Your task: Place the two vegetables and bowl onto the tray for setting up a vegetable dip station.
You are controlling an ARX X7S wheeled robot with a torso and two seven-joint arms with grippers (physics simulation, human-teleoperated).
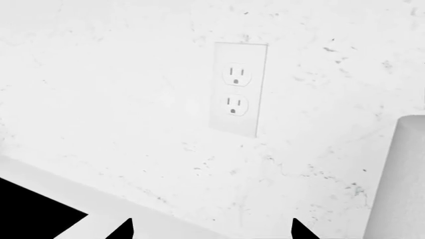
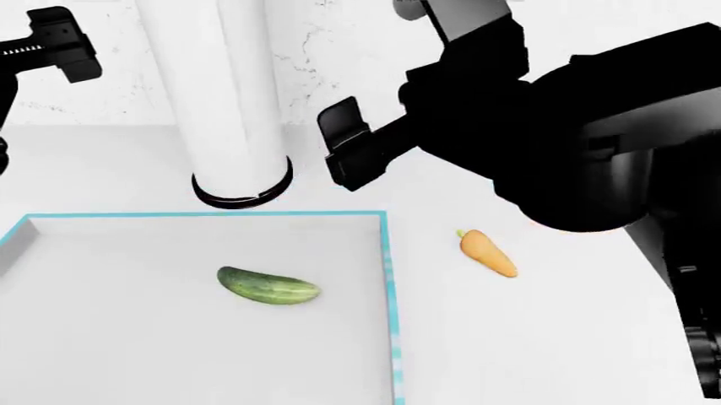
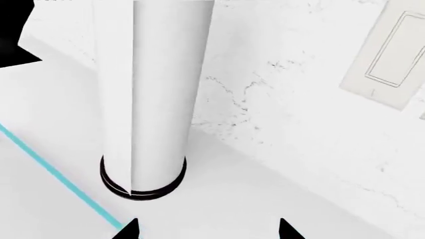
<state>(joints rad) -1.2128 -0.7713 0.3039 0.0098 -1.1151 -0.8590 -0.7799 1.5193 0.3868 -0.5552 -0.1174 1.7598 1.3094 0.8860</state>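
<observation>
The dark green cucumber (image 2: 268,286) lies inside the tray (image 2: 387,287), a shallow white tray with a light blue rim at the lower left of the head view. The orange carrot (image 2: 488,252) rests on the counter just right of the tray. The bowl is out of view. My right gripper (image 2: 347,145) hangs open above the counter behind the tray's far right corner, holding nothing; its wrist view shows the tray rim (image 3: 59,174) past the open gripper (image 3: 207,231). My left gripper (image 2: 51,44) is raised at the far left, open and empty (image 1: 211,230), facing the wall.
A tall white cylinder with a black base (image 2: 231,110) stands just behind the tray's far edge, and shows again (image 3: 153,99) in the right wrist view. A wall outlet (image 1: 237,89) and a light switch plate (image 3: 388,55) sit on the marble backsplash.
</observation>
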